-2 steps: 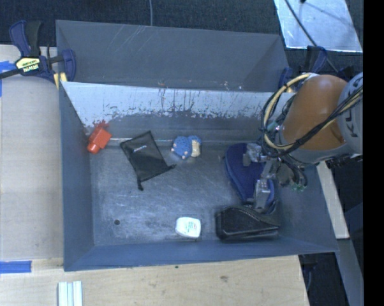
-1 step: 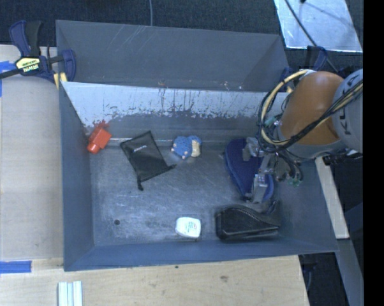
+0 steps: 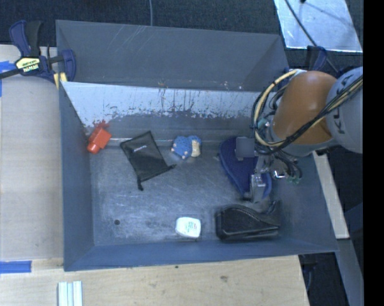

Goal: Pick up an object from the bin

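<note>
Fingers — grip state impossible to tell — low between dark-blue pouch and black case.

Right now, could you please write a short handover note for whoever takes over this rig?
Gripper: low at the right of the bin, between a dark blue curved thing and a black wedge; nothing seen in it.
Front: white round thing.
Back: blue-and-white thing, black flat pouch, orange thing.
Done: nothing picked.
Left: grasp one thing, lift it out.
</note>
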`<state>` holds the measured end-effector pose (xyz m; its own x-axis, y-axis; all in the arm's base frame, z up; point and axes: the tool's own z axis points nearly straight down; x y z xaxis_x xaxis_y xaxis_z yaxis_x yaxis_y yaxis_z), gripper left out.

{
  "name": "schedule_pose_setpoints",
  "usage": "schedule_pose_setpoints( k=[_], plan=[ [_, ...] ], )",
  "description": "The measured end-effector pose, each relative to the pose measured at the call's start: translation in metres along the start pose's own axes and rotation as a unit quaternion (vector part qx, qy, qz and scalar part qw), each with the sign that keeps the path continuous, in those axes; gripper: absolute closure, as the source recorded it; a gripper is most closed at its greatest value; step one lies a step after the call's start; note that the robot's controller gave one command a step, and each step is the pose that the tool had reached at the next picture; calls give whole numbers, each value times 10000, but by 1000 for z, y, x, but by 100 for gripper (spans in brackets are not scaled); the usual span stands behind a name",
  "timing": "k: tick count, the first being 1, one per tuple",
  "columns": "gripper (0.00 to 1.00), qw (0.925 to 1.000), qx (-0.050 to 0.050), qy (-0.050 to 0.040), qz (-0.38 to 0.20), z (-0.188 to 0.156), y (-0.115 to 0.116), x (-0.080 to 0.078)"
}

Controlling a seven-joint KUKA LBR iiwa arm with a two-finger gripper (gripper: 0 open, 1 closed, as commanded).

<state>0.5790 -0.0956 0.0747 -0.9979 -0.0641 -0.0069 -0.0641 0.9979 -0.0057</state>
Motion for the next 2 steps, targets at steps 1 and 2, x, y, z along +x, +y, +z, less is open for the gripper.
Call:
schedule_pose_setpoints(
  k=[1, 2],
  plan=[
    [0, 9964, -8, -89, -847, -1, -12, 34],
    [0, 9941, 36, -87, -1079, -3, 0, 33]
  ],
)
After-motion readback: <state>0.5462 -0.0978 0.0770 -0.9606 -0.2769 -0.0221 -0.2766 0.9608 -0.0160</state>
